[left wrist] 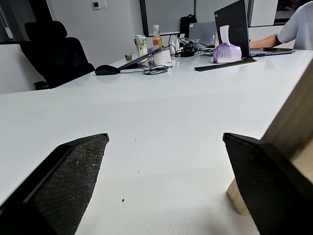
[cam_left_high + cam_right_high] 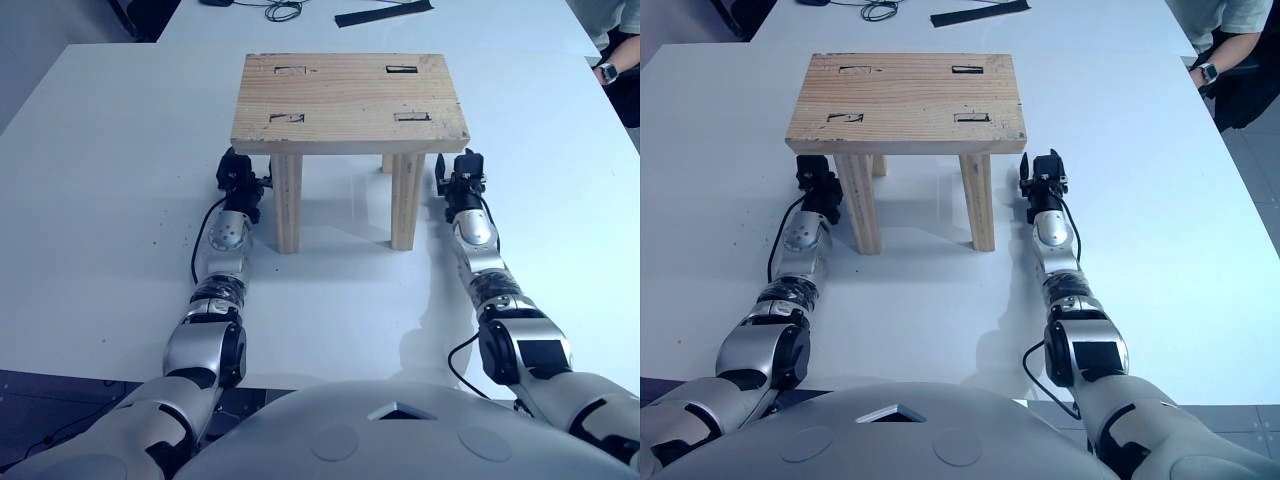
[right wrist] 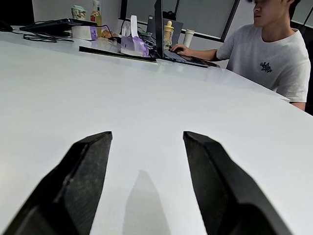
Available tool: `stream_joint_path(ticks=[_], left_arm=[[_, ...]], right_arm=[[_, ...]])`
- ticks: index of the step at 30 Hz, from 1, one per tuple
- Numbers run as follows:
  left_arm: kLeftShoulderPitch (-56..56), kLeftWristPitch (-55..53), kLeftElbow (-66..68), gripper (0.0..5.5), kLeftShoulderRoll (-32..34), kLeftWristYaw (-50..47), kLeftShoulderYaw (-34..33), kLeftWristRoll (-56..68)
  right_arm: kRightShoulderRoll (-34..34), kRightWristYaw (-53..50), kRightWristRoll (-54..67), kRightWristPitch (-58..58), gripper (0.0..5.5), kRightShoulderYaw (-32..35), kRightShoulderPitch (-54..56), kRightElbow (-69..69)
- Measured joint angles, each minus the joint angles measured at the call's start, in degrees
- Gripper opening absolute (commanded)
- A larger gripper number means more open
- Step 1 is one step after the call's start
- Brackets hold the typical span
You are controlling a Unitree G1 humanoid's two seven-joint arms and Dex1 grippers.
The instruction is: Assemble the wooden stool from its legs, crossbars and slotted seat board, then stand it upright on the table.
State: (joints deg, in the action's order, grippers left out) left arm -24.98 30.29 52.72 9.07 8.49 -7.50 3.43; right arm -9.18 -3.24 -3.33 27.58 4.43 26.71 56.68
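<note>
Here, the left gripper (image 2: 238, 165) sits low on the white table (image 2: 110, 200), its two fingers (image 1: 73, 176) spread wide apart with nothing between them; just to its inner side stands the front left leg (image 2: 288, 205) of the stool (image 2: 350, 100), so near that one finger overlaps the wood in the left wrist view, though whether they touch cannot be told. The stool is assembled and upright on the table between the two grippers; its seat board (image 2: 345, 95) lies flat on top, above and ahead of both tools, with four slots (image 2: 290, 71) cut through it, two on the far side and two on the near side; the bare pine carries no mark that can be read. The front right leg (image 2: 405, 200) stands just inside the right gripper (image 2: 462, 168), with a narrow strip of table showing between them; that gripper also lies low on the table, its fingers (image 3: 78, 181) parted and holding nothing. Far ahead of the left gripper lie a dark mouse (image 1: 107, 70) and a coiled cable (image 1: 155, 69); beyond those stand a bottle (image 1: 156, 36), its label too small to read, a purple tissue pack (image 1: 226, 51) whose print cannot be made out, and an open laptop (image 1: 237, 22); a black strip (image 1: 225, 63) lies flat before the laptop.
</note>
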Motion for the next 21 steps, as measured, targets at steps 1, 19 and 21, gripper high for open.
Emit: stream_joint_path(ticks=[1,19,21], left_arm=[[0.01,0.04,0.0,4.34,-0.02,0.07,0.0,0.02],[1.17,-0.16,-1.28,4.34,-3.09,-2.41,-0.13,0.37],[1.88,-0.82,-2.65,4.34,-3.73,-2.42,-0.12,0.61]], right_arm=[[-0.23,-0.02,0.01,0.08,2.68,0.1,0.12,0.41],[-0.84,1.55,1.41,-0.62,2.68,1.76,4.22,4.37],[-0.88,2.18,2.7,-1.15,2.68,2.58,4.81,4.41]])
